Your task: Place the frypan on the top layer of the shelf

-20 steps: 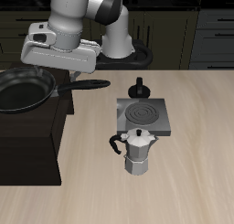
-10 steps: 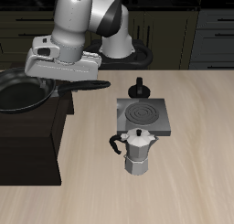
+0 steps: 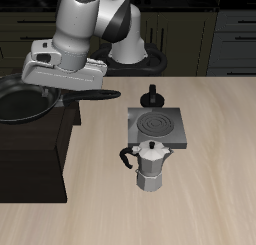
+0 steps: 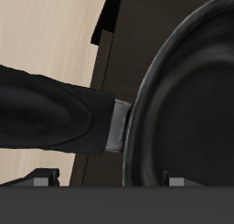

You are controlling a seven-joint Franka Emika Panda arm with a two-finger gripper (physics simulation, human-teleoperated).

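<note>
Above the shelf (image 3: 30,159), the gripper (image 3: 62,79) has shifted slightly outward since a second ago; the frypan (image 3: 22,99) rests on the shelf top, so placement appears complete. The fingers are open. The handle's long axis points toward the stove plate (image 3: 155,125).

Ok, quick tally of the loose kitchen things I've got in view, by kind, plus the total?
Frypan: 1, on the shelf top
Moka pot: 1
Stove plate: 1
Small black knob-like item behind the stove plate: 1, too small to identify
Total: 4
</note>
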